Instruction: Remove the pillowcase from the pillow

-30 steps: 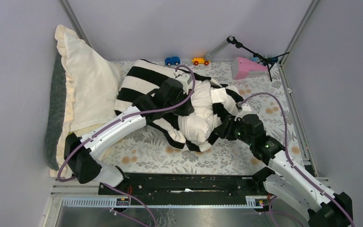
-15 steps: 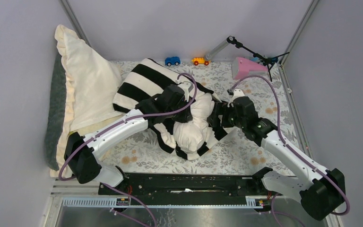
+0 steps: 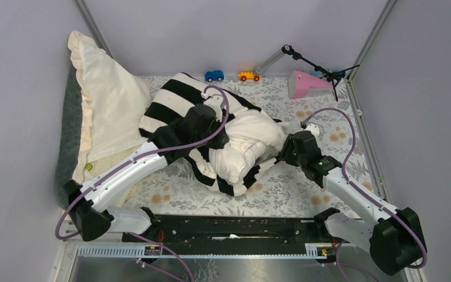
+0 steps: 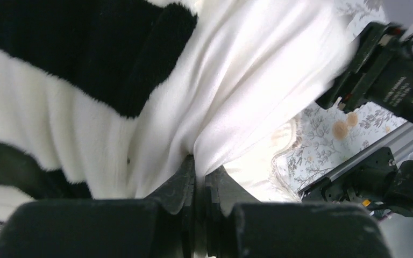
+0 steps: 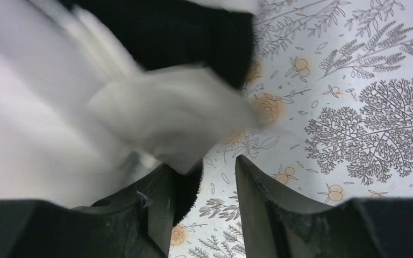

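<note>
Pillowcase (image 3: pixel 167 106) edge pinched in clenched left gripper (image 4: pixel 199 177), mid-frame in top view; fuzzy, broad black and white stripes, bunched toward upper left. Just right of it, plump smooth off-white pillow (image 3: pixel 249 138), creased. Right gripper (image 5: pixel 215 177) released, jaws parted beside pillow corner, over flower-printed tablecloth (image 5: pixel 355 107).

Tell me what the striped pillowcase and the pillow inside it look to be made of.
The pillowcase looks like plush fleece, matte: a fuzzy nap shows along its stripe edges. The pillow looks like smooth woven cloth, perhaps cotton or satin, with a slight sheen and fine creases.
</note>
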You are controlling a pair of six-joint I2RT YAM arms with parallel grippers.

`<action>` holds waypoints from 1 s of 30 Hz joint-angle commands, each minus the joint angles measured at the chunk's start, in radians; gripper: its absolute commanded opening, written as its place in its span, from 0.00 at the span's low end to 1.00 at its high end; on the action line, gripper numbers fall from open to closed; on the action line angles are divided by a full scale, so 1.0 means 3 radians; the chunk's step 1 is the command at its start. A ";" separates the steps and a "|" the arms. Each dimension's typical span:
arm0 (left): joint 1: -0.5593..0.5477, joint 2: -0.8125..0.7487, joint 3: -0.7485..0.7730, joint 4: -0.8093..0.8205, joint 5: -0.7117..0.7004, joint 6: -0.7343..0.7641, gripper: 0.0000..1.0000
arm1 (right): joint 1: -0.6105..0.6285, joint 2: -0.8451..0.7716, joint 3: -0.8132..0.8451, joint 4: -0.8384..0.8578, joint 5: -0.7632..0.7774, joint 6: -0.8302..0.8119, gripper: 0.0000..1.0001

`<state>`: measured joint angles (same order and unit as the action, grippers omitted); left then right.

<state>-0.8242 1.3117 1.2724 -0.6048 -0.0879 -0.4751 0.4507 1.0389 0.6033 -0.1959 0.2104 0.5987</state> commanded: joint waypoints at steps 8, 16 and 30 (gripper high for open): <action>0.0172 -0.0955 0.0248 0.0158 -0.0066 -0.0047 0.03 | -0.0256 0.0117 -0.0174 0.0396 -0.0559 0.0083 0.46; 0.0166 -0.0488 -0.0012 0.0471 0.0661 -0.0043 0.13 | -0.0255 -0.0230 -0.0009 0.0280 -0.0970 0.0003 0.93; -0.0155 -0.0089 0.0580 -0.0476 -0.1201 0.0181 0.88 | -0.0252 -0.0847 0.0945 -0.0815 -0.0505 -0.0445 1.00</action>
<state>-0.8707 1.3216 1.3716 -0.7193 -0.2409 -0.4522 0.3775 0.7261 0.7959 -0.3622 0.1402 0.5320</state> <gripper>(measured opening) 0.831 0.993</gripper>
